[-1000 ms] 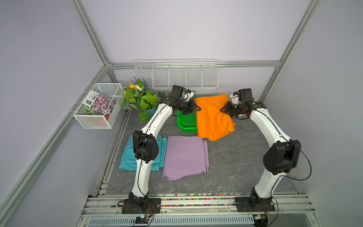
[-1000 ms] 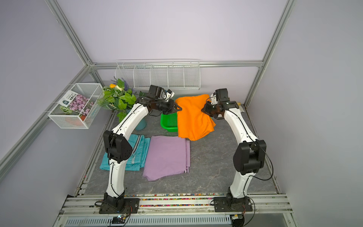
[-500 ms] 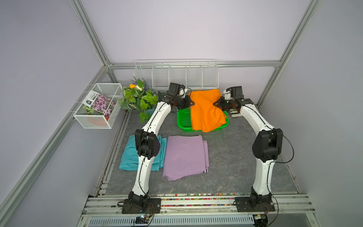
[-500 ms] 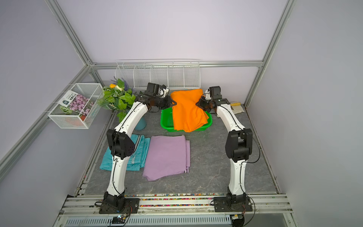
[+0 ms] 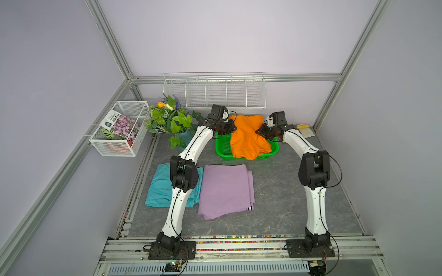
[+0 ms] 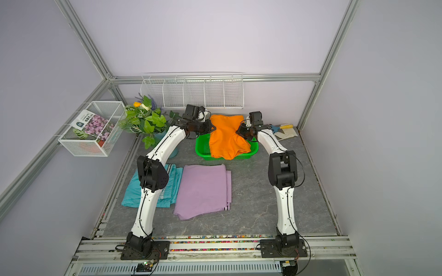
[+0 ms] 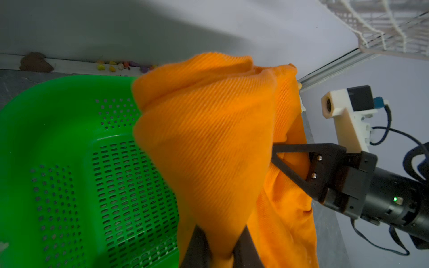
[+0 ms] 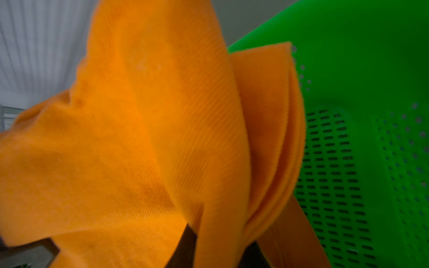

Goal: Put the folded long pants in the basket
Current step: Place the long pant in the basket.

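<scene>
The orange folded long pants (image 5: 248,136) (image 6: 224,136) hang between my two grippers over the green basket (image 5: 222,153) (image 6: 203,150), the lower end draped inside and over its front rim. My left gripper (image 5: 233,127) (image 7: 220,243) is shut on one upper corner of the orange pants (image 7: 209,139). My right gripper (image 5: 259,131) (image 8: 216,243) is shut on the other corner of the orange pants (image 8: 139,139). Perforated basket walls (image 7: 58,139) (image 8: 371,92) show beside the cloth. Lilac pants (image 5: 226,188) and teal pants (image 5: 160,186) lie folded on the table in front.
A white wire rack (image 5: 215,93) hangs on the back wall just behind the grippers. A potted plant (image 5: 169,119) stands left of the basket, and a wire wall basket (image 5: 119,129) hangs further left. Pale gloves (image 5: 305,130) lie at the back right.
Both grippers carried the orange pants back and left from beside the basket to over it, then lowered; the cloth now drapes into the basket.
</scene>
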